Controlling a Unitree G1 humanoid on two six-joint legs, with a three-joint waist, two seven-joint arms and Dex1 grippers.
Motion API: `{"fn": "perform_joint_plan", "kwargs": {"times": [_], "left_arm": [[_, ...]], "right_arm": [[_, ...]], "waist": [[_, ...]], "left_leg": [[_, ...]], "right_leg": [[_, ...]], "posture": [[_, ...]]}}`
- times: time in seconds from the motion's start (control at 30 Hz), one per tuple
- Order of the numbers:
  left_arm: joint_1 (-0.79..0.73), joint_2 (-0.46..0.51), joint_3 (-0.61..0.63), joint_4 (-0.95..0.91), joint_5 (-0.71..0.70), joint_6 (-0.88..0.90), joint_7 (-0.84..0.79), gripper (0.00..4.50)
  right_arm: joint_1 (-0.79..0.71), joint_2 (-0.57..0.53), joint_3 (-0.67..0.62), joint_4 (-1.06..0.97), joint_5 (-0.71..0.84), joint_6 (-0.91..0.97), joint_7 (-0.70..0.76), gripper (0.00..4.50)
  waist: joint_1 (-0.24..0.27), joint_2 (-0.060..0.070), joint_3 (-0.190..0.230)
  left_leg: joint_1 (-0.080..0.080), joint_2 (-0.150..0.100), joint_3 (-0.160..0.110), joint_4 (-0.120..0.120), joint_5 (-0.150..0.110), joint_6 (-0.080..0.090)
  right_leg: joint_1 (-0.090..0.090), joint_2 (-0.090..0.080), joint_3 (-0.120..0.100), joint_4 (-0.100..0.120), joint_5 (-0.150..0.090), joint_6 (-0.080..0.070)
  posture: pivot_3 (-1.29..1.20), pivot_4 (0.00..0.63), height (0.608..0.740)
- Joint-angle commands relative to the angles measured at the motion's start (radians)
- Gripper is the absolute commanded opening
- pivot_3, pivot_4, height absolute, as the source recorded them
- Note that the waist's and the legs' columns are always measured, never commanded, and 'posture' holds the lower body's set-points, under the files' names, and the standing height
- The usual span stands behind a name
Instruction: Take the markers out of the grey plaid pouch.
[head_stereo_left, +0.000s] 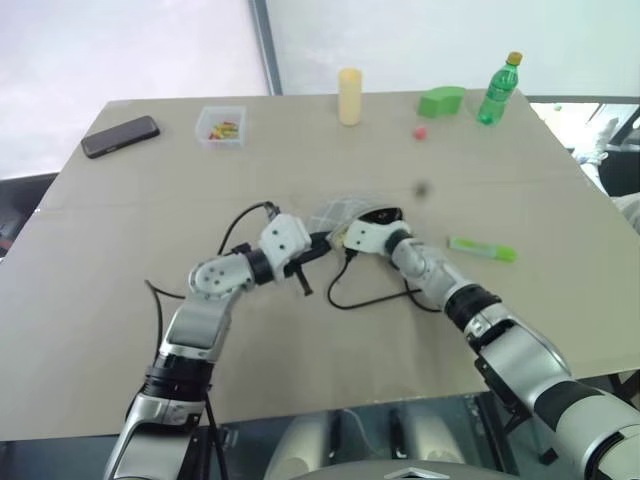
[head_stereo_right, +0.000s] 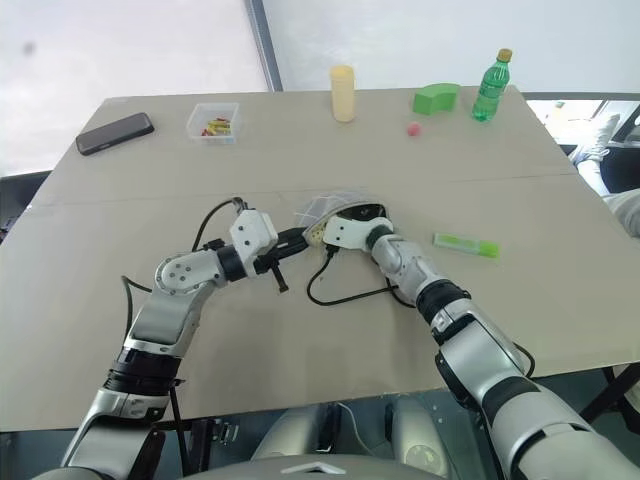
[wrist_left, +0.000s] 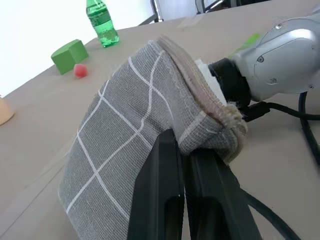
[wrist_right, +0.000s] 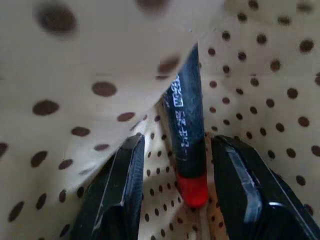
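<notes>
The left gripper (wrist_left: 187, 200) had its two black fingers pressed together on the corner hem of the grey plaid pouch (wrist_left: 135, 125), holding the mouth of the pouch up and open. The right gripper (wrist_right: 175, 195) was inside the pouch, against the cream, dark-spotted lining. Its fingers stood apart on either side of a dark marker (wrist_right: 186, 145) with a red end. They did not yet appear to be pressing it, though the close view left contact uncertain.

The step in hand was extraction of a marker that remained inside. The next move called for closing the right fingers on the marker barrel, then drawing it out along the pouch opening while the left grip held the fabric steady. A risk was judged to be catching the lining together with the marker.

One lime green marker (head_stereo_left: 482, 249) already lay on the table (head_stereo_left: 120, 300), near the right arm and apart from the pouch.

The table was a plain tan surface. At its far edge stood a phone (head_stereo_left: 120, 136), a clear plastic box (head_stereo_left: 221, 127), a pale cylinder (head_stereo_left: 349, 96), a green block (head_stereo_left: 441, 101), a small red ball (head_stereo_left: 420, 132) and a green bottle (head_stereo_left: 499, 90). A pale wall lay behind.
</notes>
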Motion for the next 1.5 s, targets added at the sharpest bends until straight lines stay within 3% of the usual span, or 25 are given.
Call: {"fn": "perform_joint_plan", "kwargs": {"times": [0.03,0.8,1.07,1.5], "left_arm": [[-0.011,-0.008,-0.035,-0.091,-0.060,-0.018,-0.061,0.00],[-0.006,0.024,-0.026,-0.078,-0.083,-0.035,-0.097,0.00],[-0.002,0.028,-0.018,-0.082,-0.097,-0.024,-0.103,0.00],[-0.020,0.028,-0.004,-0.098,-0.160,0.045,-0.126,0.00]], "right_arm": [[-0.030,-0.018,-0.017,-0.004,0.004,0.009,-0.003,2.17],[-0.021,-0.015,-0.068,-0.014,0.068,0.043,0.056,2.17],[-0.038,-0.067,0.043,-0.083,-0.086,-0.036,-0.045,2.17],[-0.044,-0.066,0.044,-0.059,-0.092,-0.079,-0.011,2.17]], "waist": [[-0.001,0.000,0.000],[-0.001,0.001,0.001],[-0.001,0.002,0.002],[-0.001,0.003,0.002]], "left_leg": [[0.000,0.000,0.000,0.000,0.000,0.000],[0.000,0.001,0.000,-0.002,0.000,0.000],[0.000,0.000,0.000,-0.002,0.000,0.000],[0.000,0.001,0.000,-0.003,0.000,0.000]], "right_leg": [[0.000,0.000,0.000,0.000,0.000,0.000],[0.000,0.000,0.000,-0.003,0.000,0.000],[0.000,0.000,0.000,-0.003,0.000,0.000],[0.000,0.000,0.000,-0.003,0.000,0.000]], "posture": [[0.00,0.150,0.740],[0.00,0.150,0.740],[0.00,0.150,0.740],[0.00,0.150,0.740]]}}
